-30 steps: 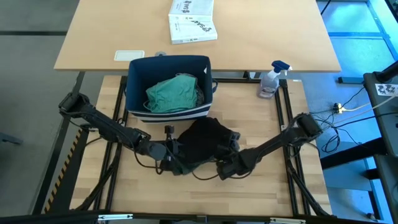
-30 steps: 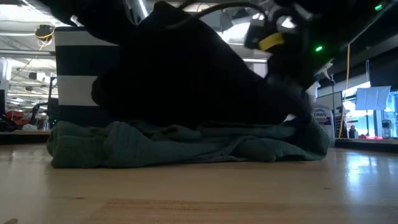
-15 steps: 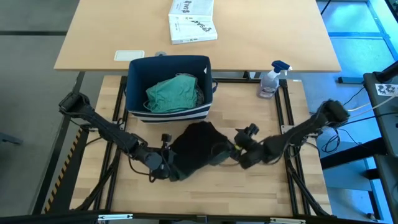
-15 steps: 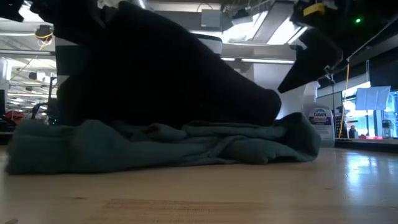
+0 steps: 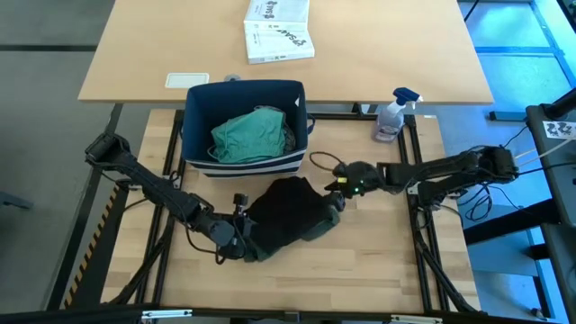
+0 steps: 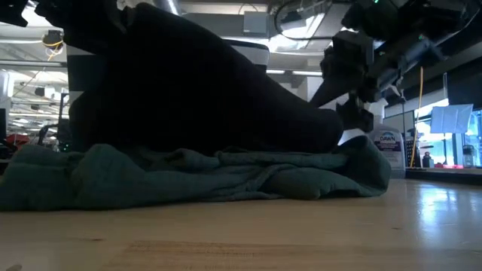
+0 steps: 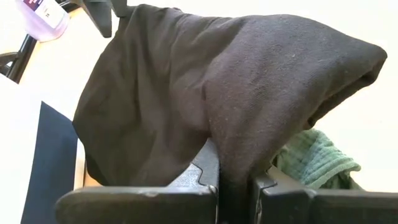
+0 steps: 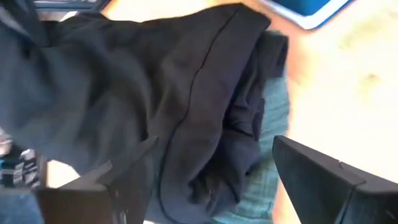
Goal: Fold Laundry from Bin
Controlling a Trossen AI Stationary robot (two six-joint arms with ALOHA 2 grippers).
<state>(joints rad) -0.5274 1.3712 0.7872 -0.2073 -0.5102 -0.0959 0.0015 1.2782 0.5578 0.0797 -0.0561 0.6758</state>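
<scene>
My left gripper (image 5: 245, 241) is clamped on a fold of the black T-shirt (image 5: 288, 214), which lies bunched over the olive-green piece (image 6: 226, 177) on the bench (image 5: 378, 261), just in front of the bin (image 5: 198, 148); my right gripper (image 5: 337, 191) hangs with fingers apart beside the shirt's edge; the teal piece (image 5: 247, 137) sits in the bin.

Spray bottle (image 5: 393, 114): you see it upright at the far right edge of the wooden worktable (image 5: 378, 261), blue trigger on top.
White printed boxes (image 5: 277, 30): you find two lying one behind the other on the tan table (image 5: 387, 54) beyond.
White card (image 5: 187, 80): flat near that table's front edge.
</scene>
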